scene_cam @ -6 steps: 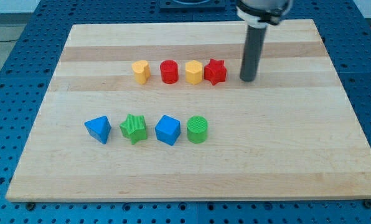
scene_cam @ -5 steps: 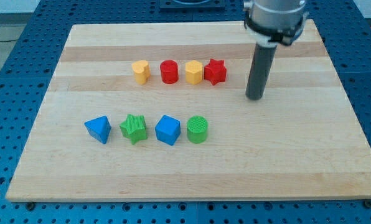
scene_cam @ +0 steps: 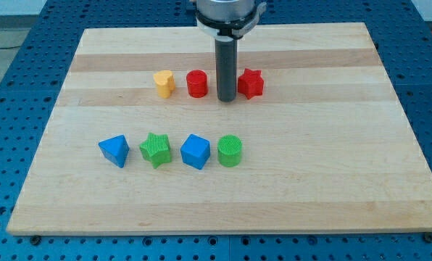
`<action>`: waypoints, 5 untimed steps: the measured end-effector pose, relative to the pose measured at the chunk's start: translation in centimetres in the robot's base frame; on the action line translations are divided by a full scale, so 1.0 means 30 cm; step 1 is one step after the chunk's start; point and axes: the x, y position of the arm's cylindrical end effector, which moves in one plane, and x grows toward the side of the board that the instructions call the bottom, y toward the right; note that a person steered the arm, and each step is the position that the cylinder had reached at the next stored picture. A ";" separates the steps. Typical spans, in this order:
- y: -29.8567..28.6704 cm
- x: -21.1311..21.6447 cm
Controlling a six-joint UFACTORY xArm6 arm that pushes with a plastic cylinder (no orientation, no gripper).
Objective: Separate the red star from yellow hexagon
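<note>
No readable text, labels, brands, numbers or signs on board, blocks or rod.

The red star-shaped plastic block (scene_cam: 251,83) is lying flat on the pale wooden surface (scene_cam: 332,159), near the view's top, at the right end of the upper row. The yellow hexagon block is not showing: the dark rod is standing just left of the star, covering that spot.
</note>
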 end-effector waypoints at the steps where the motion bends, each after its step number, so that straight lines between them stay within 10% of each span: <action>1: 0.033 -0.050; 5: 0.303 -0.168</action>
